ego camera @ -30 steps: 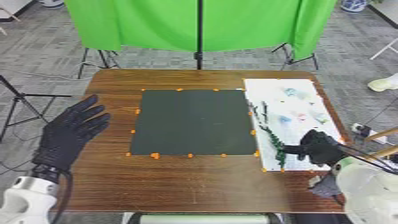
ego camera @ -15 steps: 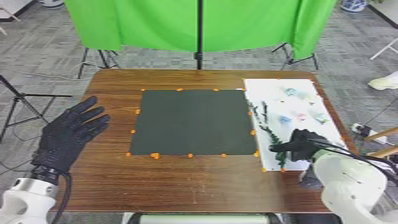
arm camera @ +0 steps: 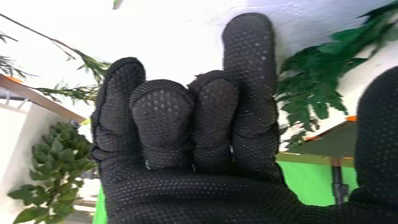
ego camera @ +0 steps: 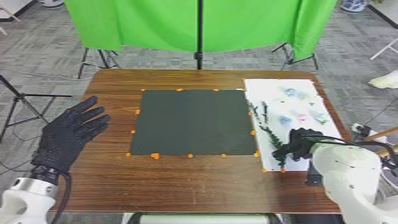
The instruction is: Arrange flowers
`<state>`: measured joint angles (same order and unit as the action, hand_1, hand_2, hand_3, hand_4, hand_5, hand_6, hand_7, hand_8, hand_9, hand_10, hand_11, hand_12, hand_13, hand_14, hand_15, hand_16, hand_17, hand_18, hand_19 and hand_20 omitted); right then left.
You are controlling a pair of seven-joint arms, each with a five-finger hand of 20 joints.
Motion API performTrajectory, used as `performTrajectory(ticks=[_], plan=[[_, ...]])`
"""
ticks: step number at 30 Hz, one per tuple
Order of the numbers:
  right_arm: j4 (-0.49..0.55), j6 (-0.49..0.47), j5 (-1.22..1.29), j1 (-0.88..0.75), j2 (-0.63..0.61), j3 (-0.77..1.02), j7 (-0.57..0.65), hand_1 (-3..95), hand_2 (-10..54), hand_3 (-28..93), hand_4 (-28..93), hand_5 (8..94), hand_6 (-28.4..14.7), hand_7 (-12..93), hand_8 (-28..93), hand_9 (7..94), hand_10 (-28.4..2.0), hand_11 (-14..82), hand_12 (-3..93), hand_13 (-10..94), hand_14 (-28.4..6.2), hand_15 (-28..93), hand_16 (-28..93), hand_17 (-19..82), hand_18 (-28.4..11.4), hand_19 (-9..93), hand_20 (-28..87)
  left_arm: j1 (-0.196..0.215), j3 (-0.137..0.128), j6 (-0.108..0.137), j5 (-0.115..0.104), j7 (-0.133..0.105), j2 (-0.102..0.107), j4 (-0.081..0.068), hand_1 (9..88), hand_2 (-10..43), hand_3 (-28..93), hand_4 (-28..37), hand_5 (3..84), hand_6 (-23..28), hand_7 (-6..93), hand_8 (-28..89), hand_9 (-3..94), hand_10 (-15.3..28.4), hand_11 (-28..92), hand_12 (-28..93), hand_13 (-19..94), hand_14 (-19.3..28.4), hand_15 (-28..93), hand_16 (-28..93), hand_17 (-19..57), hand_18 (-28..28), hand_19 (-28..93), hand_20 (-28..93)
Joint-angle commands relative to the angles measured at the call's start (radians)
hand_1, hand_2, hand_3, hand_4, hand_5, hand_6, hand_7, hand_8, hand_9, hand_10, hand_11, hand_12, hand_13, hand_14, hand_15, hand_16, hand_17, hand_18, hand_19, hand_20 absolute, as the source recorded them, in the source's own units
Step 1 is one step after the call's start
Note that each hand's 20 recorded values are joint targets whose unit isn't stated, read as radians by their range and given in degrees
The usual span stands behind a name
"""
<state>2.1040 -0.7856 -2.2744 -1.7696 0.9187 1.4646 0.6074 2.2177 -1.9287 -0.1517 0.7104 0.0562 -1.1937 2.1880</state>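
Over the near part of the white board [ego camera: 275,90] in the head view is my right hand [ego camera: 304,142], right beside a dark green leafy stem [ego camera: 274,141]. Pale blue flowers [ego camera: 285,120] and a pink flower [ego camera: 301,117] lie farther up the board. My left hand [ego camera: 75,125] is open left of the dark square mat [ego camera: 191,122]. The right wrist view has my right hand [arm camera: 187,135] with its fingers mostly curled and nothing held in them; green leaves [arm camera: 315,75] are close by, between the fingers and thumb.
Orange markers [ego camera: 155,156] line the mat's edges on the brown table [ego camera: 195,185]. A green cloth [ego camera: 160,25] hangs behind the table on a stand. In the right wrist view, more leafy foliage [arm camera: 53,175] appears beyond the hand.
My right hand and forearm have moved left across the board's near part, closer to the leafy stem. The left hand has stayed where it was.
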Motion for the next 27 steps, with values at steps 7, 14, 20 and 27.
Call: performTrajectory(ticks=[7, 14, 20, 27], plan=[[-0.112, -0.003, -0.065, -0.067, 0.018, -0.175, 0.022, 19.3, -8.4, 66, -28, 71.2, 0.6, 55, -20, 75.5, -12.0, 64.7, 39.6, 69, -12.6, 79, 31, 35, -20.6, 92, 25, 0.001, 0.005, -0.014, -0.005, 0.018, 0.001, -0.007, 24.5, -1.8, 71, -26.0, 33.4, 2.9, 19.4, -11, 29.9, 12.3, 26, 15, 23, 15.5, 40, -2, -8.0, 21.7, 47, 8], [-0.126, 0.068, -0.073, -0.115, 0.026, -0.183, -0.006, 35.8, -6.7, 74, -28, 81.1, 2.6, 50, -20, 83.6, -9.5, 62.4, 38.1, 77, -10.3, 77, 30, 42, -20.3, 93, 28, 0.008, 0.003, -0.018, -0.004, 0.022, -0.001, -0.006, 24.6, -1.6, 71, -26.1, 33.4, 2.9, 19.3, -11, 29.9, 12.3, 26, 15, 23, 15.5, 40, -2, -8.0, 21.7, 47, 8], [-0.116, 0.051, -0.113, -0.133, 0.037, -0.171, -0.053, 48.4, -8.2, 67, -28, 89.5, 2.4, 29, 1, 93.6, -6.9, 50.6, 29.3, 88, -5.9, 66, 29, 49, -19.2, 93, 31, 0.01, 0.002, -0.015, -0.001, 0.026, -0.006, -0.006, 24.6, -1.6, 71, -26.1, 33.4, 2.9, 19.6, -11, 29.9, 12.3, 26, 15, 23, 15.4, 40, -2, -8.0, 21.7, 47, 8], [-0.112, 0.129, -0.139, -0.165, 0.044, -0.152, -0.082, 38.1, -9.5, 86, -25, 84.2, 0.5, 47, 8, 91.9, -8.2, 56.0, 34.0, 83, -7.5, 75, 32, 45, -18.9, 93, 41, 0.01, 0.002, -0.008, -0.001, 0.028, -0.012, -0.007, 24.6, -1.5, 71, -26.0, 33.5, 3.0, 19.4, -11, 29.9, 12.2, 26, 15, 23, 15.5, 40, -2, -8.0, 21.7, 47, 8]])
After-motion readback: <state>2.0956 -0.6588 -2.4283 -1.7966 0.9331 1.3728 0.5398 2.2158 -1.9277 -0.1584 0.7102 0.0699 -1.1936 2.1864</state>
